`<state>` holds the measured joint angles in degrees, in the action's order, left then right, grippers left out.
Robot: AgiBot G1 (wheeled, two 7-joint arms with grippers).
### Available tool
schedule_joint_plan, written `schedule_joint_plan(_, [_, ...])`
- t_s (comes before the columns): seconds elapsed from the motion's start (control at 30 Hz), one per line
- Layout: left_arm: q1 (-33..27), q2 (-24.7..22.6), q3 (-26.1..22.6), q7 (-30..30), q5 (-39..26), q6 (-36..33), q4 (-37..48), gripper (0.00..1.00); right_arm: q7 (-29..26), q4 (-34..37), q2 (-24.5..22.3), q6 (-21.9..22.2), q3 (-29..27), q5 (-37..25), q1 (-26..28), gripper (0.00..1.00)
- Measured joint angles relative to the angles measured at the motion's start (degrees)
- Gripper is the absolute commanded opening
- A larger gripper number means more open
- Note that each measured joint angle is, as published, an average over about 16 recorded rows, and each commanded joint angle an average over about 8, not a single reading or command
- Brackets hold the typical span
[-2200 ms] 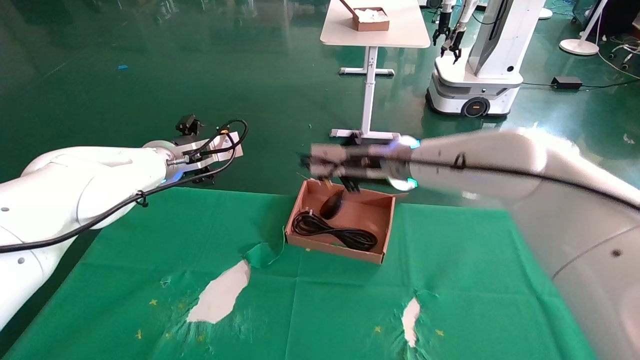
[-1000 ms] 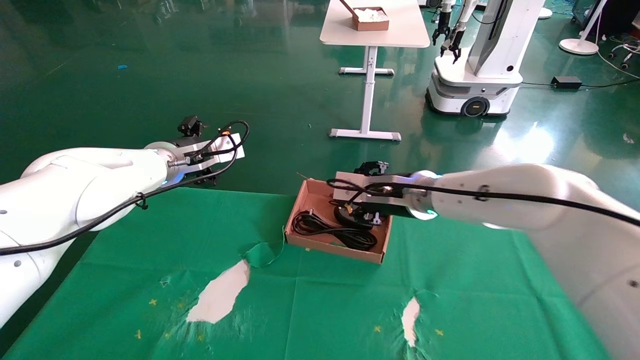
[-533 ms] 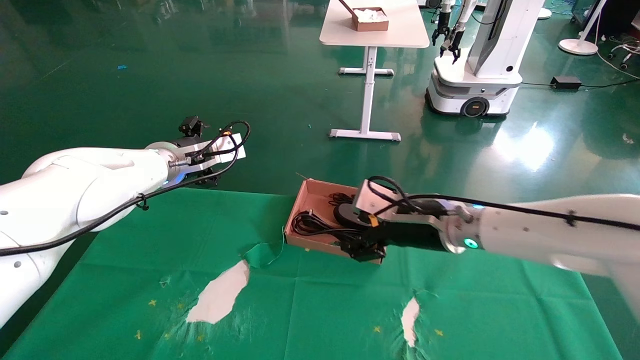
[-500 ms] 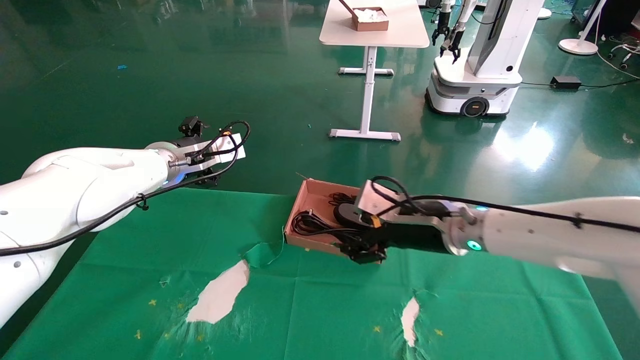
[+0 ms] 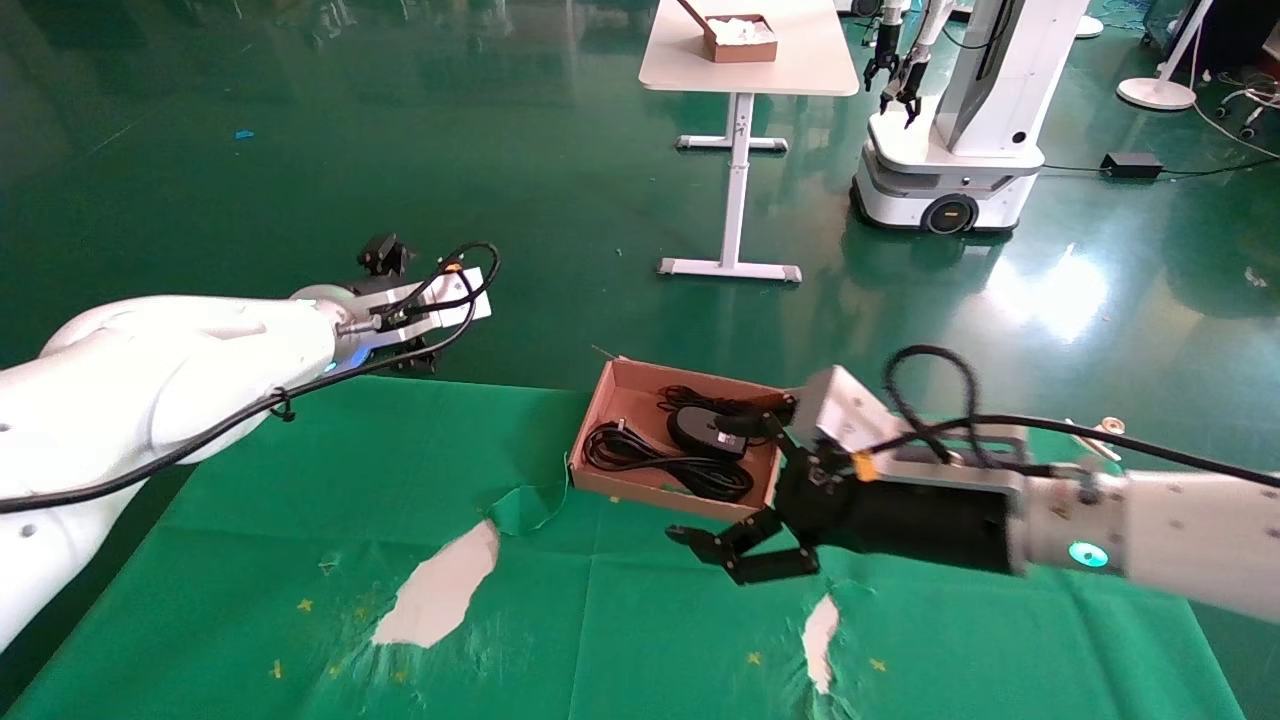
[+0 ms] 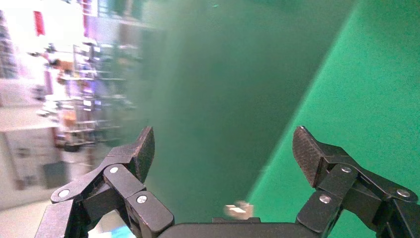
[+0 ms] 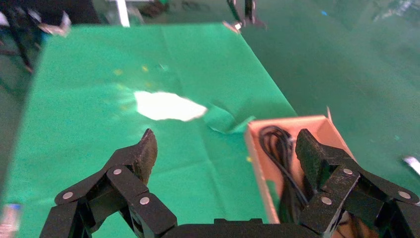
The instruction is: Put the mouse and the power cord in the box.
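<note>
The brown box (image 5: 600,418) stands at the far middle of the green cloth. Inside it lies the power cord (image 5: 662,466), a bundle of black loops along the front wall. The black mouse (image 5: 697,430) rests behind the cord, its thin cable bunched at the back. My right gripper (image 5: 700,480) hovers open and empty at the box's front right corner, one finger over the box and the other over the cloth. The right wrist view shows the right gripper (image 7: 225,141), the box (image 7: 257,163) and the power cord (image 7: 277,148). My left gripper (image 6: 223,148) is open past the table's far left edge.
The cloth has two torn white patches (image 5: 440,590) (image 5: 822,630) and a raised flap (image 5: 520,505) in front of the box. Beyond the table, on the green floor, stand a white table (image 5: 800,70) with a small brown box (image 5: 742,38) and another robot (image 5: 960,120).
The right gripper came down into the box with the mouse, let it go, and drew back towards the front right, now open. The left arm stayed put.
</note>
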<state>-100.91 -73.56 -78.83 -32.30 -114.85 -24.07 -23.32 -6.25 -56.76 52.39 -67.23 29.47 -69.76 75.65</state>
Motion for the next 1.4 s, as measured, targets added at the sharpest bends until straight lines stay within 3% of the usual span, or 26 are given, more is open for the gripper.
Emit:
schedule_joint_plan(0.77, [15.3,15.0,24.5,8.4,28.4,-24.0,-19.6,1.0,-4.0,-15.1,-15.6,-16.6,-12.1,25.0,-12.6,1.0])
schedule_joint_plan(1.4, [28.5,27.9,45.5,15.6,52.9,-44.6,-36.4,1.0,-4.4,-16.8,-17.4,-18.5,-13.4,27.9,-14.0,1.0])
